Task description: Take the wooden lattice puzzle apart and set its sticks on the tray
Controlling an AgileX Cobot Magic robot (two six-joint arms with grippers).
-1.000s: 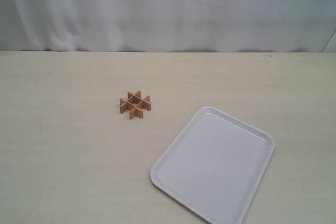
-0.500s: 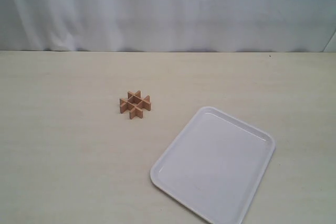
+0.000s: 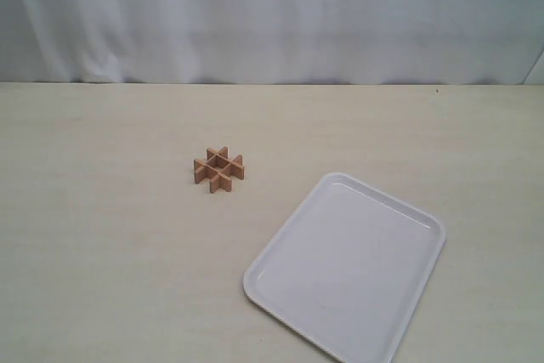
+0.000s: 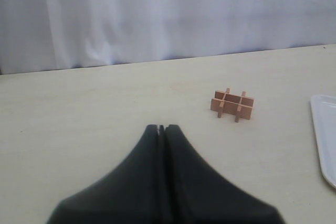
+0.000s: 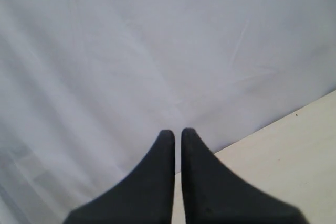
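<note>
The wooden lattice puzzle (image 3: 218, 168) stands whole on the table, its four sticks crossed in a hash shape, up and left of the white tray (image 3: 425, 220). Nothing lies on the tray. Neither arm shows in the exterior view. In the left wrist view my left gripper (image 4: 161, 128) is shut with nothing in it, well short of the puzzle (image 4: 232, 104), and one edge of the tray (image 4: 318, 129) shows. My right gripper (image 5: 177, 132) is shut and empty, pointing at the white curtain with only a corner of the table in sight.
The pale table (image 3: 110, 235) runs back to a white curtain (image 3: 272, 14). A wide stretch of bare table lies left of the puzzle and around the tray.
</note>
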